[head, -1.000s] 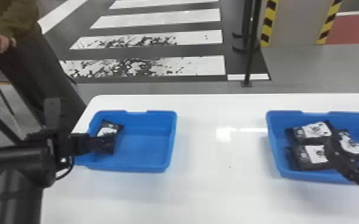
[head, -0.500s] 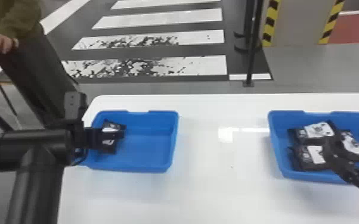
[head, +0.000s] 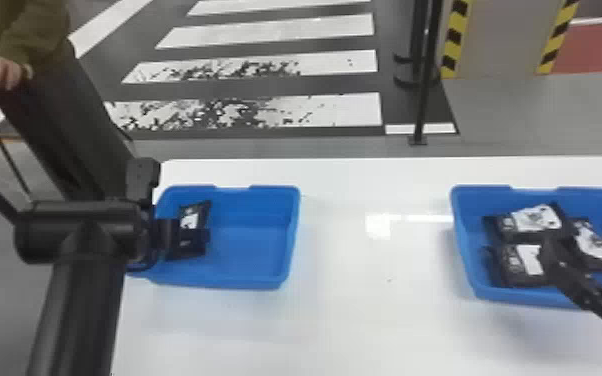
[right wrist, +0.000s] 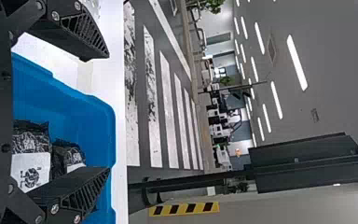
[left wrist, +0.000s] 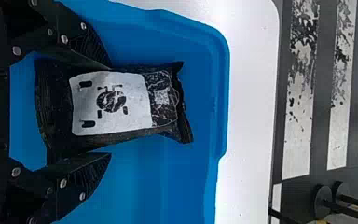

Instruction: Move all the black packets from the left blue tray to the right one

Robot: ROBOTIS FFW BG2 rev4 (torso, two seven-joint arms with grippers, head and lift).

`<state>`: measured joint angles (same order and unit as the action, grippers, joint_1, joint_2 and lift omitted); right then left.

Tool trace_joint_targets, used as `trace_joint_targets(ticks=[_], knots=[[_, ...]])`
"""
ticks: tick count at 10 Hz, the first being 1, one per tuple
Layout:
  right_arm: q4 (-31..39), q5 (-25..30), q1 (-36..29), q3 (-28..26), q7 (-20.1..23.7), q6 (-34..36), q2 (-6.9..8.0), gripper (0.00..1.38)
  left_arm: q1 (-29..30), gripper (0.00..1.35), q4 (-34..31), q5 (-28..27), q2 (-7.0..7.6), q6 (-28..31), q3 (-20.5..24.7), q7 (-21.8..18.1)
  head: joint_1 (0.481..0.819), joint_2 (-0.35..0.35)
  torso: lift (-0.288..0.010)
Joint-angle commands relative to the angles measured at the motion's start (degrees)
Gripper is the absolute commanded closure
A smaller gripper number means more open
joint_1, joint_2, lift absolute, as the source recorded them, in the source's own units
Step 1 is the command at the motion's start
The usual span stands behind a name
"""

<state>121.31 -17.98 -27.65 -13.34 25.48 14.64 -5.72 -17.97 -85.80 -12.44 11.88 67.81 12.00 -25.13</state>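
In the head view my left gripper (head: 185, 237) is over the left part of the left blue tray (head: 285, 240), at a black packet (head: 191, 218) with a white label. The left wrist view has my left gripper (left wrist: 109, 112) open, one finger on either side of the packet (left wrist: 112, 102), which lies on the tray floor. Over the right blue tray (head: 465, 240) is my right gripper (head: 585, 250), whose fingers stand wide apart in the right wrist view, where the gripper (right wrist: 108, 112) holds nothing. Three packets, all of them like this packet, lie in that tray, partly behind the right gripper.
A white table (head: 365, 320) carries both trays, with a wide stretch of tabletop between them. Beyond its far edge stands a black pole (head: 422, 90). The left arm covers the table's left edge, and the right arm comes in over the right tray's front wall.
My left arm has moved to the right in the head view, and its gripper now reaches around the packet in the left tray. The right arm looks nearly unmoved.
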Motion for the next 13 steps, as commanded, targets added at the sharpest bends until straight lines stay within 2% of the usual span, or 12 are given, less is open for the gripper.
trace_joint_targets(ticks=[1,2,3,4,5,6,9,11,13], knots=[[-0.4,-0.6,0.1,0.0,0.1,0.1,-0.08,0.17,-0.6,0.96,0.8,-1.7,0.07,0.1,-0.5,0.1,0.695,0.170,-0.140],[-0.7,-1.1,0.1,0.1,0.2,0.3,-0.08,0.18,-0.6,1.11,1.2,-2.4,0.07,0.1,-0.2,0.1,0.695,0.171,-0.140],[-0.9,-1.4,0.0,0.0,0.3,0.3,-0.17,0.18,-0.3,1.12,1.2,-3.9,0.07,0.1,-0.3,0.0,0.695,0.177,-0.140],[-0.9,-1.8,0.0,0.0,0.4,0.4,-0.26,0.18,0.7,1.23,1.2,-4.0,-0.02,-2.1,0.2,-0.4,0.695,0.185,-0.140],[-0.9,-2.2,-0.2,0.0,0.4,0.4,-0.35,0.19,2.4,1.20,-0.5,-2.4,-0.37,-5.5,1.4,-1.3,0.695,0.191,-0.140],[-0.6,-2.2,-0.2,0.0,0.5,0.4,-0.35,0.20,6.0,1.20,-8.2,-1.0,-0.28,-5.1,1.3,-2.1,0.695,0.189,-0.140],[1.1,-2.6,0.7,0.9,1.6,1.5,-0.35,0.20,18.1,1.20,-31.0,7.0,-1.43,-4.4,0.9,-2.3,0.695,0.161,-0.140],[1.2,-3.2,3.2,2.7,4.0,5.0,-0.35,0.20,22.9,1.20,-39.4,13.8,-1.51,-6.1,-3.3,-2.8,0.695,0.115,-0.140],[1.4,-5.4,5.2,6.0,4.7,7.0,-0.87,0.20,23.7,1.20,-42.2,19.4,-1.25,-8.3,-9.9,-2.9,0.695,0.057,-0.140]])
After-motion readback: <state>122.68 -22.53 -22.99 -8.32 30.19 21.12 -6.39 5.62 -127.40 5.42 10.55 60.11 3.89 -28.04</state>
